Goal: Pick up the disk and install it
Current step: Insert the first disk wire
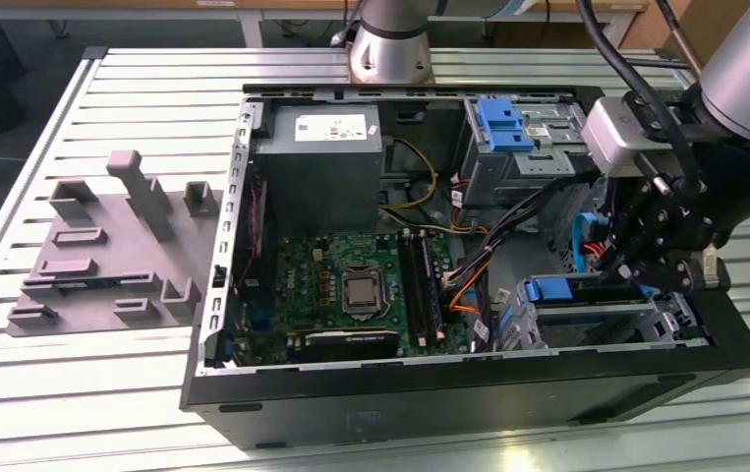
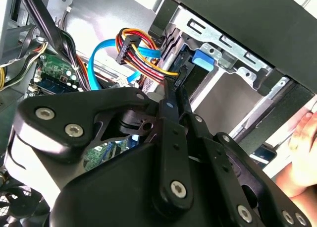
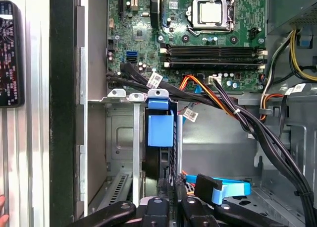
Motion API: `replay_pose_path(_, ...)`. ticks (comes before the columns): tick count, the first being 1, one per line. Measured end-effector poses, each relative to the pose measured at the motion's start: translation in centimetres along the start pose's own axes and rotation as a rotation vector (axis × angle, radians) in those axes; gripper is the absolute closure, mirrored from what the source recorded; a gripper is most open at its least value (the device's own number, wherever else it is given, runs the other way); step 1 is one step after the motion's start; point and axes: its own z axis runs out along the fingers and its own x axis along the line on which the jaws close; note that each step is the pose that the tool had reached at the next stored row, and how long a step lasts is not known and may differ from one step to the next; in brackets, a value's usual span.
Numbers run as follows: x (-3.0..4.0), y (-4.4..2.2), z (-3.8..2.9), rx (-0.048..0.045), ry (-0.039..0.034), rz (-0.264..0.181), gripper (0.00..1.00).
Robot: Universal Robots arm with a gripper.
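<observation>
The disk stands on edge in a slot of the metal drive cage at the corner of the open computer case. Its blue plastic rail tab faces the motherboard. In the exterior view that blue tab shows at the cage on the right, under the arm. My gripper sits right behind the disk's outer end, its black fingers drawn together with the tips against that end. The second wrist view shows the fingers meeting and pointing at the disk and its blue tab.
Black, orange and blue cables cross beside the cage. The motherboard, a grey box and a bare blue bracket lie in the case. A grey fixture tray is on the table. A hand is near the case wall.
</observation>
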Motion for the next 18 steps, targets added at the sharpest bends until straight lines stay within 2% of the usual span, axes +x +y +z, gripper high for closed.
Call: replay_pose_path(18, 0.16, 0.00, 0.17, 0.0014, 0.0002, -0.002, 0.84)
